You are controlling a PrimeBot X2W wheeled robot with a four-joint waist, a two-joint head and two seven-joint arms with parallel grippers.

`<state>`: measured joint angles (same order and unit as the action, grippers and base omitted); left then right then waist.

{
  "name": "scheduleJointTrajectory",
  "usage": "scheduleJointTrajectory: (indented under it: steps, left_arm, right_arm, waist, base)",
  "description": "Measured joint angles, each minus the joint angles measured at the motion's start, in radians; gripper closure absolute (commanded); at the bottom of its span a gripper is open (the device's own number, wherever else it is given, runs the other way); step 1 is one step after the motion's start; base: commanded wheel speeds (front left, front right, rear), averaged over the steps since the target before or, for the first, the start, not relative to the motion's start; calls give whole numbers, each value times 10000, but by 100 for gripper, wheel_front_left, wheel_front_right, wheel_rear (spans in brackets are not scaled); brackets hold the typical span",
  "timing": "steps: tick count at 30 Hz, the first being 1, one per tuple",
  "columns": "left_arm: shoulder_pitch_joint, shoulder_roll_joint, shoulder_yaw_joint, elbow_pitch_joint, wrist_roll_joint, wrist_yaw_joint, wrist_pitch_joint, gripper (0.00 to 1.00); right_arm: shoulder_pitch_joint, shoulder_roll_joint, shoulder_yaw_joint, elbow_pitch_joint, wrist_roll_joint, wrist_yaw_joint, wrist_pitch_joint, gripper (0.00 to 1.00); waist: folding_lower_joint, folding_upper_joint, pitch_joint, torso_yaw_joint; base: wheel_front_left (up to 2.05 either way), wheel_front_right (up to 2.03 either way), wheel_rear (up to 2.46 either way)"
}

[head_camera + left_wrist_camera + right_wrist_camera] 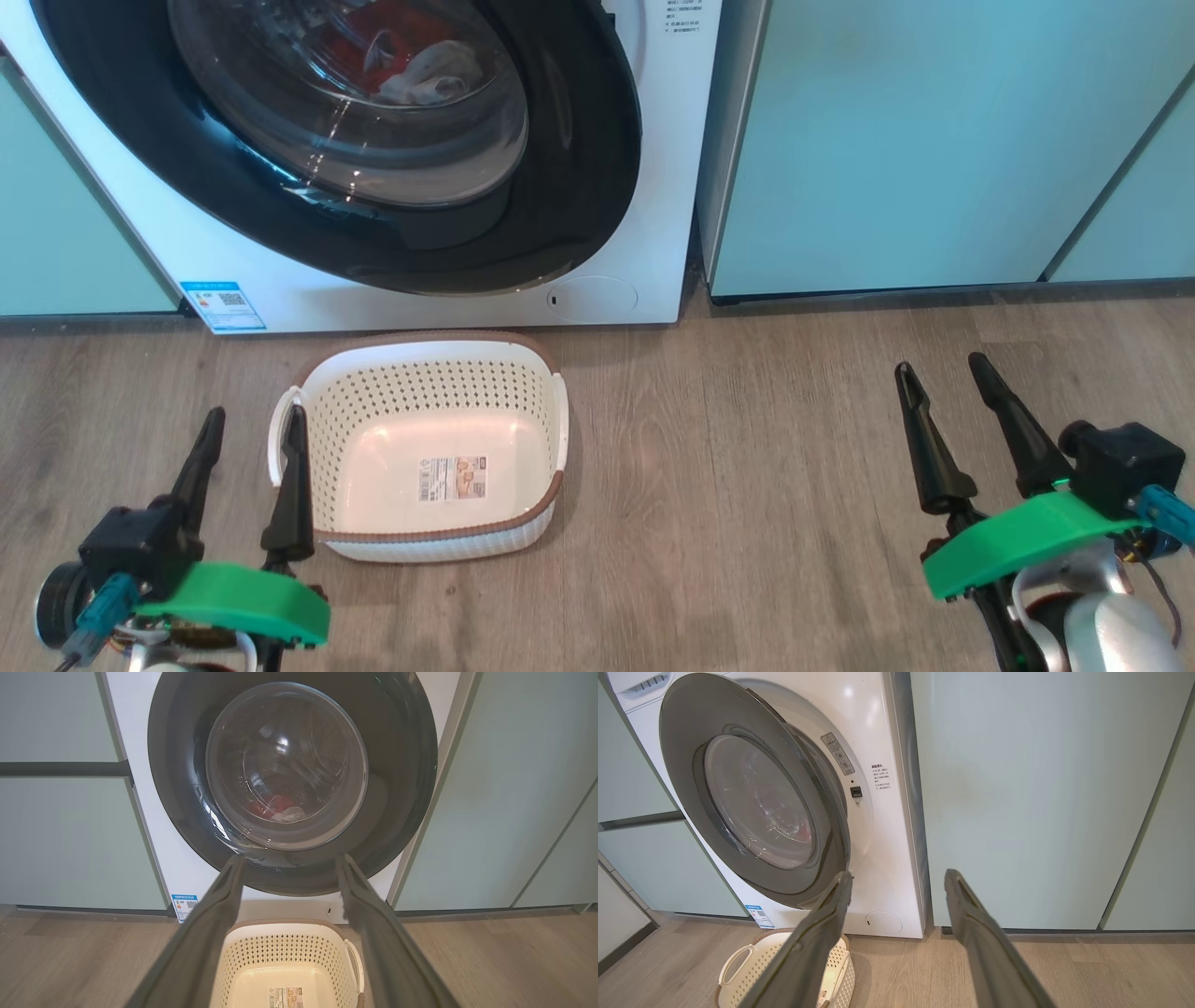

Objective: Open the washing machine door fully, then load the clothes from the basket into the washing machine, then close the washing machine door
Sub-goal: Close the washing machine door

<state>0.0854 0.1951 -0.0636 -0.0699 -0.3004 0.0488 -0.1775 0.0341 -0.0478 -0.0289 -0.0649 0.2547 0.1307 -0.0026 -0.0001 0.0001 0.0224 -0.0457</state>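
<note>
**Door ajar, basket bare, both grippers spread over the floor**

We see the washing machine door [579,140] swung only part-way. In the right wrist view its free right edge stands off the white front of the washing machine [672,187] with a gap behind it, while its left edge sits close against the front. Through the domed glass the clothes [420,70] lie inside the drum, red fabric with a pale piece on top.

The basket [439,383] rests on the floor [747,467] at the back edge of the boards, below the door's lower rim. Its far rim comes just beside the machine's foot, between the blue sticker [224,306] and the round cap [593,299], and we cannot tell whether they touch. Its bottom shows bare around a label [453,478].

The left gripper [257,415] hangs beside the basket's left side, jaws spread wide and empty. Its inner finger crosses the basket's left handle in the head view, and we cannot tell whether it touches. In the left wrist view the basket lies between the two fingers.

The right gripper [940,366] is well apart to the right, its jaws also wide and empty, over bare boards before the mint-green cabinets [934,140]. Between the basket's right side and this gripper a broad strip of floor lies open, running back to the cabinets' base edge.
</note>
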Motion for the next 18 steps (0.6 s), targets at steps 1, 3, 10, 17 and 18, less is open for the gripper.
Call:
scheduleJointTrajectory:
  steps: [1, 3, 10, 17, 18]
  left_arm:
    - [0, 6, -10, 27, 33, 29, 0, 0]
    - [0, 12, -15, 38, 36, 77, -2, 0]
    - [-2, 31, -54, 42, 115, 169, -12, 0]
    - [-5, 48, -148, 73, 128, 176, -10, 0]
    - [-6, 50, -167, 75, 128, 180, -10, 0]
  right_arm:
    - [0, 0, 2, 0, 2, 0, 0, 0]
    - [0, 0, 0, -2, 2, 0, 0, 0]
    - [0, 4, 0, -2, 13, 0, -2, 0]
    - [0, 6, -12, -2, 15, 0, -6, 0]
    - [0, 6, -12, 0, 15, 0, -8, 0]
  waist:
    - [0, 0, 1, 3]
    - [0, 0, 17, 15]
    - [0, 0, 73, 37]
    - [0, 0, 114, 110]
    - [0, 0, 117, 127]
  base:
    - [0, 0, 0]
    - [0, 0, 0]
    - [0, 0, 0]
    - [0, 0, 0]
    - [0, 0, 0]
